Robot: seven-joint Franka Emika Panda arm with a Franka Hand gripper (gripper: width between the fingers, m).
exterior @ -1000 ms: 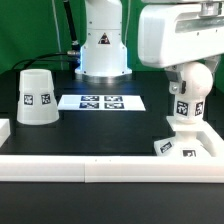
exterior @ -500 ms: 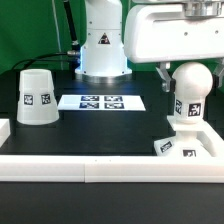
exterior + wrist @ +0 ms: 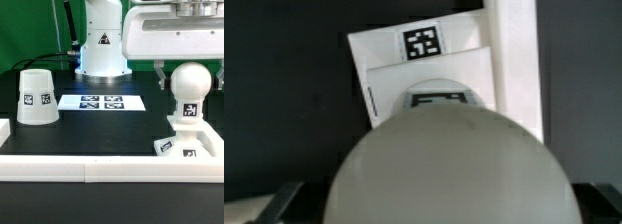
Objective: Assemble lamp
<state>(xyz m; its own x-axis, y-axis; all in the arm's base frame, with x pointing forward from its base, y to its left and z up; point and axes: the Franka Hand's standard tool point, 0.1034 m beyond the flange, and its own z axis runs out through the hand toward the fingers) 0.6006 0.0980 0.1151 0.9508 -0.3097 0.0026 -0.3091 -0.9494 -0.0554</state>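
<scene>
A: Where was the white ball-headed bulb point(image 3: 189, 95)?
B: Upright on the small white square base block point(image 3: 188, 143). The tool point(image 3: 188, 70) had its fingers apart, either side of the head, gripping it.
A: Risk?
B: A finger pulling the head could tilt it. The tapered white shade point(image 3: 36, 97) sat well apart from the block, unfitted.

Your arm has kept its height over the past second: the gripper point(image 3: 189, 72) has only turned, jaws parted either side of the ball head, gripping the bulb.
</scene>
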